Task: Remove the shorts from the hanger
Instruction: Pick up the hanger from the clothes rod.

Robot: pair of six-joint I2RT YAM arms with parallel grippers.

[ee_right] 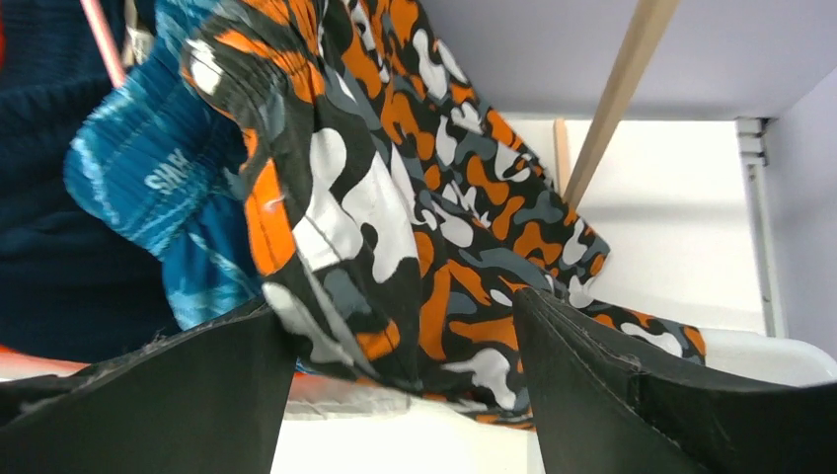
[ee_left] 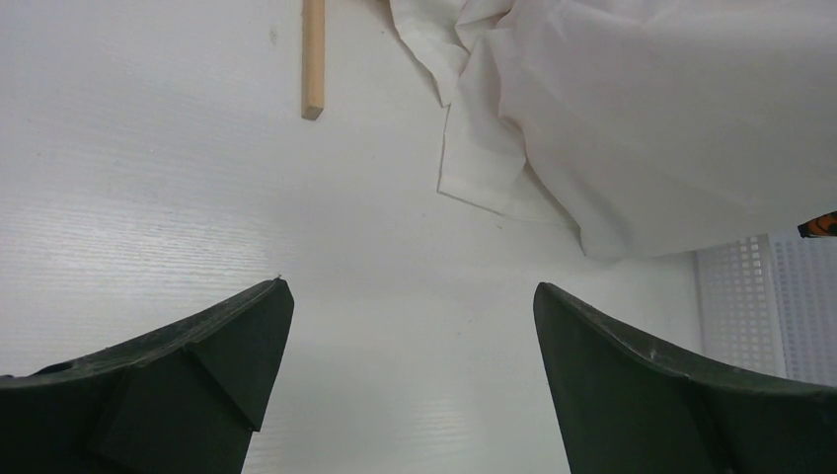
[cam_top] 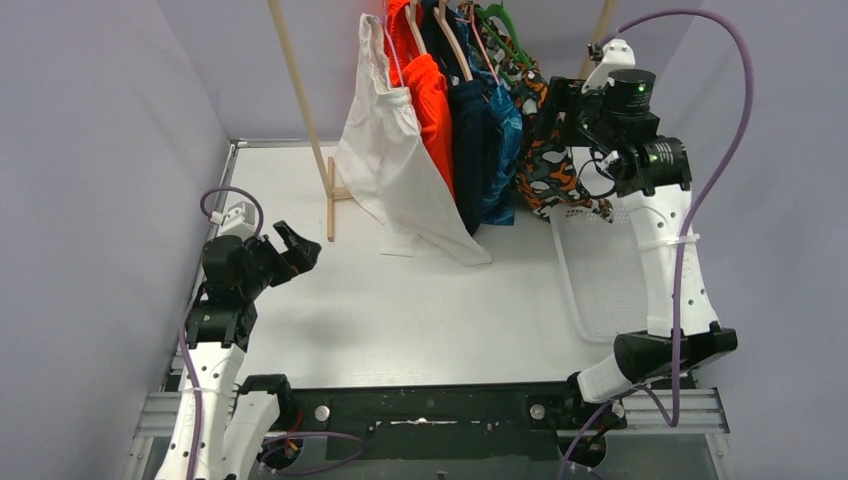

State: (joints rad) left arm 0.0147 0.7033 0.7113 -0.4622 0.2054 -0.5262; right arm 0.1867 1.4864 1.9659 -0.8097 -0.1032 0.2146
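Bench (cam_top: 400, 310): white, faintly ribbed.
Walls (cam_top: 90, 150): pale lilac, close on three sides.
Rack (cam_top: 300, 100): thin wooden poles, foot on the bench.
Shorts: on hangers in a row, white pair (cam_top: 390, 170) trailing onto the bench, then orange pair (cam_top: 432, 100), navy pair (cam_top: 472, 140), blue pair (cam_top: 506, 140), camouflage pair (cam_top: 540, 165).
Tray (cam_top: 610, 280): white, perforated, at the right.
Left jaws: wide apart, well above the bench.
Right jaws: apart, either side of the camouflage pair's cloth.

Five shorts (cam_top: 450, 130) hanging together, camouflage pair (cam_top: 545, 165) rightmost
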